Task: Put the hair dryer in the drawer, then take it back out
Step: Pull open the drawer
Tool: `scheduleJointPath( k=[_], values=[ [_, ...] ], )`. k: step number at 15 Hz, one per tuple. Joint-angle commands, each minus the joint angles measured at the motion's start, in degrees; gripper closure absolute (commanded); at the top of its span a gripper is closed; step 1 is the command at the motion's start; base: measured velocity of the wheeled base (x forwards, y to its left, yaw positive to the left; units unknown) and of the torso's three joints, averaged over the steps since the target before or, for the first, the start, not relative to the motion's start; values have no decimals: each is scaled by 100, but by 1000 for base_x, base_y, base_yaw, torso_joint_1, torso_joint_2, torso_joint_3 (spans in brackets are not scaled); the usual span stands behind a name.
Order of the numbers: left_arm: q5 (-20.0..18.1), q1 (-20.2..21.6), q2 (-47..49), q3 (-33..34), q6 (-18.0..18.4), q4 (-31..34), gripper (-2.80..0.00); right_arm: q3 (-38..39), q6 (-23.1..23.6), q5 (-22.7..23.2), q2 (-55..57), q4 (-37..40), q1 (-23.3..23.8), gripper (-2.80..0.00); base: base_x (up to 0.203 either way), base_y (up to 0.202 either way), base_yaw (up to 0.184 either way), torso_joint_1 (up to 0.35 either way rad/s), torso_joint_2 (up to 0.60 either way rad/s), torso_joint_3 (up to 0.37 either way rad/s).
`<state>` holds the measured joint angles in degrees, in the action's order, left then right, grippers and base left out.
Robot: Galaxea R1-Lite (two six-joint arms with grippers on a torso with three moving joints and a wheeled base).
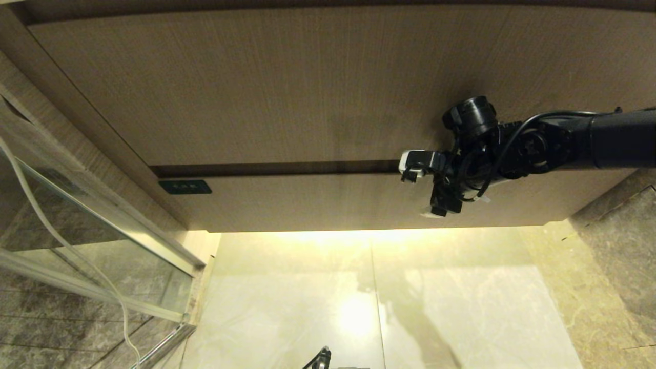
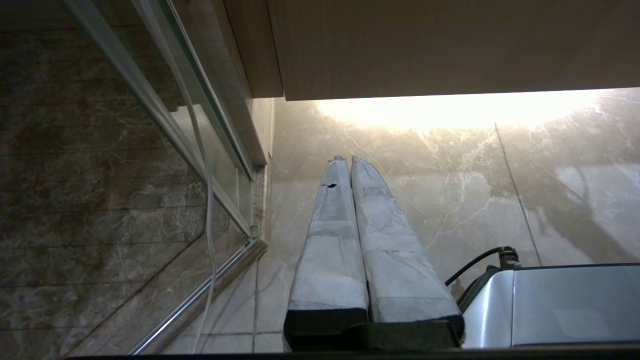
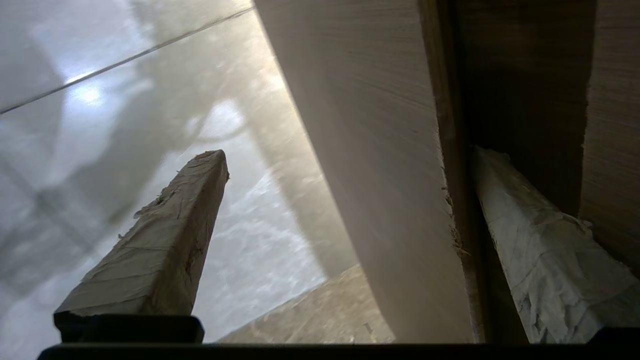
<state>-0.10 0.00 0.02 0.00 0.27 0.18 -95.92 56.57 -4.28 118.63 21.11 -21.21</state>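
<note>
The drawer [image 1: 359, 202] is the low wood-grain front with a small dark label [image 1: 184, 186] at its left corner, and it looks pushed in. My right gripper [image 1: 423, 189] is at the right part of its upper edge, open. In the right wrist view the drawer front [image 3: 380, 175] stands between the two fingers of the right gripper [image 3: 347, 152]. One finger [image 3: 545, 255] reaches into the dark gap above the front, the other [image 3: 165, 235] hangs out over the floor. The hair dryer is out of view. My left gripper [image 2: 345, 160] is shut, parked low over the floor.
A taller wood-grain panel [image 1: 282, 87] sits above the drawer. A glass shower door [image 1: 92, 246] with a metal frame and a hanging white cord [image 1: 31, 205] stands at the left. Glossy marble floor [image 1: 384, 297] lies below the cabinet, a stone wall [image 1: 620, 241] at the right.
</note>
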Motion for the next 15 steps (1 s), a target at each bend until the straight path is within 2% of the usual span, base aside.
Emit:
scheduleJointPath(
  k=[1, 4, 8, 10, 13, 15],
  values=[
    [1, 0, 6, 9, 0, 0, 0, -801, -168, 64, 58, 1675, -6, -280, 0, 0, 0, 0, 0, 0],
    [1, 0, 6, 9, 0, 0, 0, -1445, -690, 133, 46, 3233, -8, -280, 0, 0, 0, 0, 0, 0],
    [1, 0, 6, 9, 0, 0, 0, -1434, -1411, 169, -344, 4195, -171, -280, 0, 0, 0, 0, 0, 0],
    [1, 0, 6, 9, 0, 0, 0, -1414, -1626, 220, -477, 4652, -234, -280, 0, 0, 0, 0, 0, 0],
    [1, 0, 6, 9, 0, 0, 0, -1474, -1872, 270, -498, 4348, -295, -280, 0, 0, 0, 0, 0, 0],
    [1, 0, 6, 8, 0, 0, 0, -1458, -1877, -30, -528, 3815, -431, -280, 0, 0, 0, 0, 0, 0]
  ],
)
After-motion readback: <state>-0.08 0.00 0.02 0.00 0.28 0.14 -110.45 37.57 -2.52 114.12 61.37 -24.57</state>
